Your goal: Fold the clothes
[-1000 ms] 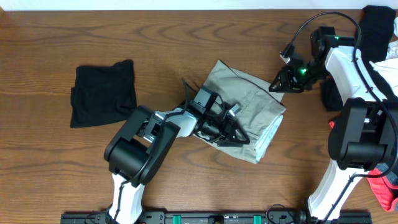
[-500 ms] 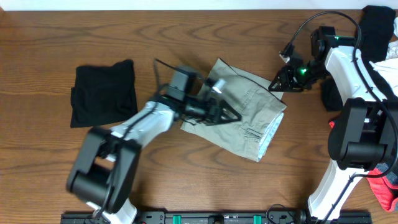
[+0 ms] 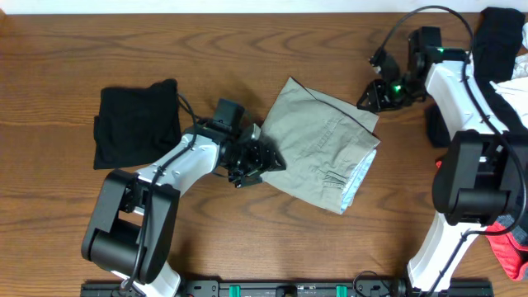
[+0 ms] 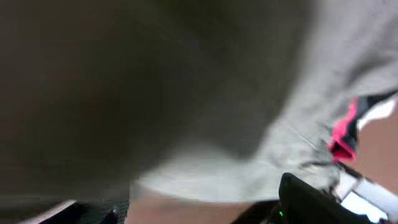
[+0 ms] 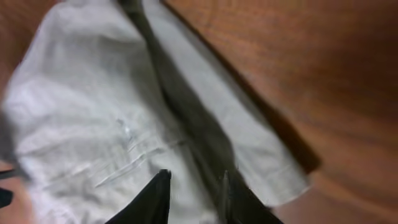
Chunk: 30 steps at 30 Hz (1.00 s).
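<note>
The left claw [image 3: 252, 161] sits low at the left edge of the shorts [image 3: 326, 140], touching or just beside the cloth. Its jaws are apart, though from overhead it reads as a dark mass, and its own camera gives only blur. The right claw [image 3: 373, 95] hangs just off the shorts' upper right corner. In its wrist view the 2 fingers [image 5: 152, 199] stand a little apart with nothing between them, and khaki cloth lies beneath.

The shorts lie folded into 1 flat, roughly square packet on the tabletop [image 3: 247, 49], turned like a diamond, with a strip of pale lining showing along the lower right edge. Well left of the shorts lies a folded black cloth [image 3: 136, 124]. Far right of the shorts, beyond the right arm, a dark heap [image 3: 499, 33] sits at the top corner, with a white piece [image 3: 520, 70] just below it and a pink cloth [image 3: 507, 252] lower down — all 3 partly cut off by the frame.
</note>
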Available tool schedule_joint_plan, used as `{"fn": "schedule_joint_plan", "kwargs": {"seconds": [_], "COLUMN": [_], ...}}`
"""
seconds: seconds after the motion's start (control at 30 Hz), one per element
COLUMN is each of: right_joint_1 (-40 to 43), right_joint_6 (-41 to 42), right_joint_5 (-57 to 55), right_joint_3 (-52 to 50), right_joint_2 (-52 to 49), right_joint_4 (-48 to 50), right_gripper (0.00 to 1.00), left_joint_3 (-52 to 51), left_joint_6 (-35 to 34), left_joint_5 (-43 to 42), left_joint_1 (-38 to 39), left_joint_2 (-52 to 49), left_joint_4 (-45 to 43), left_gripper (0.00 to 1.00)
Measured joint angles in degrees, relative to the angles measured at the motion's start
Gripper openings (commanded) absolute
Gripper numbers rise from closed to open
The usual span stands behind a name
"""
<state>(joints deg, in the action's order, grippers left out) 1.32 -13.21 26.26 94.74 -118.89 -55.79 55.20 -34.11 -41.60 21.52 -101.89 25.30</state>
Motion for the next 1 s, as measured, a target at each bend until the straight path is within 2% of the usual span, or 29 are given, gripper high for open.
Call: {"fn": "schedule_joint_plan", "kwargs": {"seconds": [0.07,0.33,0.63,0.8,1.0], "right_joint_1": [-1.1,-4.6,-4.8,-5.2,-9.1], "right_joint_6": [0.0,-0.3,-0.2,0.0,4.2], "right_joint_5": [-2.1,-7.9,-9.2,-3.1,5.4], "right_joint_3": [0.0,-1.7,-7.2,-8.7,-10.0], "right_joint_2": [0.0,-0.2,-4.2,-4.3,-4.5], "right_joint_4": [1.0,3.5,4.2,-1.6,-6.7], "right_gripper": [0.36,0.41,0.33,0.26,0.25], "left_joint_3": [-0.2,-0.4,-0.4,-0.5,-0.5], "left_joint_6": [-1.1,-3.2,-2.9,-1.4,-0.3], "left_joint_5": [1.7,10.9,18.1,22.8,25.1], "left_joint_1": [0.3,0.5,0.4,-1.0,-5.7], "left_joint_2": [0.0,0.0,0.0,-0.1,-0.1], "left_joint_4": [-0.1,-6.8,-15.4,-20.3,-26.0], "left_gripper": [0.79,0.8,0.79,0.79,0.8]}}
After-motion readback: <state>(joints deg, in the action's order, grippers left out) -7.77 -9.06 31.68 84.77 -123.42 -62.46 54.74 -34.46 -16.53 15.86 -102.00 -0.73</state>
